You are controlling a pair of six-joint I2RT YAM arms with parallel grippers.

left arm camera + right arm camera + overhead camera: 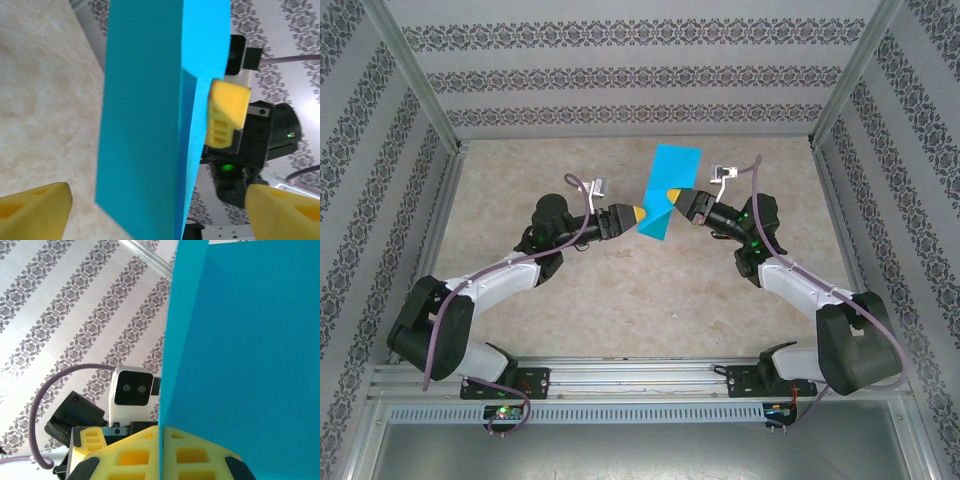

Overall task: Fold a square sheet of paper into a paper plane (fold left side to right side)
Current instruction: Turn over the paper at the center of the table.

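The teal-blue square sheet of paper [672, 172] hangs above the table, bent over on itself along a straight crease. My right gripper [673, 195] is shut on its right edge. In the right wrist view the two yellow fingers [125, 455] press together at the right gripper [161, 440], with the sheet of paper [240, 340] rising from between them. My left gripper [636, 214] stands open at the sheet's lower left. In the left wrist view the left gripper [160, 215] has its fingers far apart, and the sheet of paper [145, 125] hangs between them untouched.
The beige tabletop [620, 290] lies under both arms, fenced by patterned walls and metal posts [420, 80]. The right gripper's yellow finger [227, 112] shows behind the sheet in the left wrist view. The left wrist camera [131, 390] faces the right wrist view.
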